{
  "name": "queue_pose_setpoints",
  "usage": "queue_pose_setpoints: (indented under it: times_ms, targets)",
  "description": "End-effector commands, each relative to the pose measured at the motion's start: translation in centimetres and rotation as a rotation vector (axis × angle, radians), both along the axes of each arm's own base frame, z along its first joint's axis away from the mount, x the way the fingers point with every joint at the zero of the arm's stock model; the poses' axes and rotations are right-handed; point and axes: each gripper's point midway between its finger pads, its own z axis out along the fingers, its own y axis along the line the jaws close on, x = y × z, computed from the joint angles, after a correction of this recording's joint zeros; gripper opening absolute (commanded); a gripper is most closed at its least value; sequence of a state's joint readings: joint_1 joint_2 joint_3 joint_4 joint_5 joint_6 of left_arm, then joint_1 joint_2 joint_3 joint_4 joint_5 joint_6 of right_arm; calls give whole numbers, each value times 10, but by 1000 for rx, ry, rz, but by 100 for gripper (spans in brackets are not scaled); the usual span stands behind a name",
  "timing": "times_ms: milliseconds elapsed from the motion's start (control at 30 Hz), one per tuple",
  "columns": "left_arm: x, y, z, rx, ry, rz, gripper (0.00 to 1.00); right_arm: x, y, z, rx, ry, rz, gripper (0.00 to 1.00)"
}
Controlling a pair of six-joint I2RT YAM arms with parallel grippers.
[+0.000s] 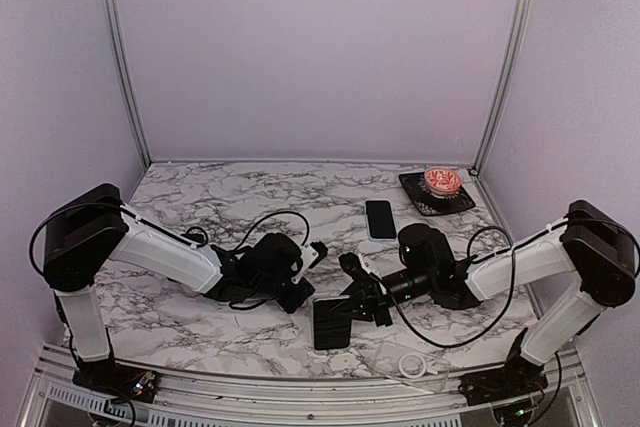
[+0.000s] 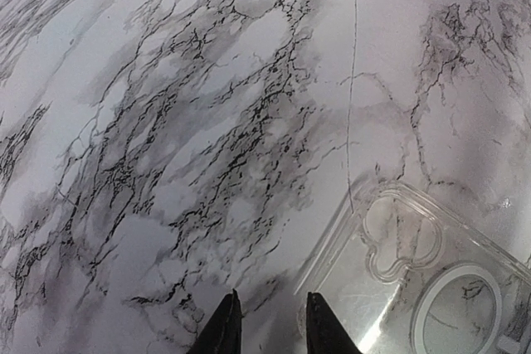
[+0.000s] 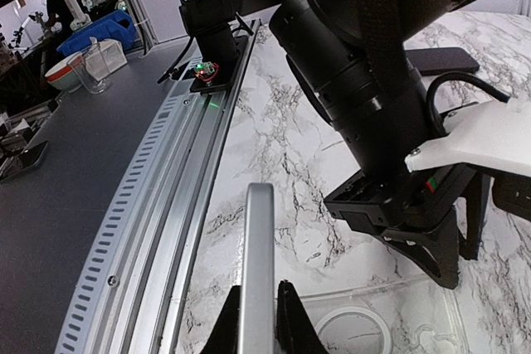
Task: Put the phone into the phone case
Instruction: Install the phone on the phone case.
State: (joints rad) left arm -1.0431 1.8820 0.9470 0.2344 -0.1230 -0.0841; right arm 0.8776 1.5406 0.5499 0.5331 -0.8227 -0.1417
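One phone point(image 3: 259, 254), which we see edge-on as a silver band, stands upright at bottom centre of the right wrist view, above the clear phone case point(image 3: 398, 317) | case cut off by the lower frame edge; we cannot tell whether phone and case touch | right gripper point(image 3: 257, 325) clamped on the phone | left gripper point(image 2: 270, 329) slightly apart, holding nothing, just beside the case
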Motion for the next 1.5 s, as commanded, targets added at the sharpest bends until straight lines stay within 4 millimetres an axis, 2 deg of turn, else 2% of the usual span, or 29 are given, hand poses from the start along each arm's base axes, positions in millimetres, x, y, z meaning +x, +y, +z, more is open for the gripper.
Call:
queue_pose_setpoints:
  times_ms: [0, 100, 267, 533, 767, 1200, 1467]
  targets:
    - [9, -6, 2, -19, -10, -6, 25, 14, -4, -31, -102, 103, -54, 0]
    - [11, -5, 2, -22, -7, -2, 25, 24, -5, -42, -140, 117, -88, 0]
    - [14, 0, -4, -7, -3, 8, 25, 28, -3, -56, -184, 122, -86, 4]
    - [13, 8, -13, 11, 6, 21, 25, 17, -6, -63, -222, 142, -14, 6]
    - [18, 9, -9, 9, -6, 31, 25, 6, -9, -51, -195, 179, 27, 6]
    - [18, 14, -9, 18, -16, 36, 25, 11, -4, -28, -104, 229, -44, 3]
    - [20, 15, -9, 18, -23, 43, 25, 6, -4, -31, -151, 278, -27, 3]
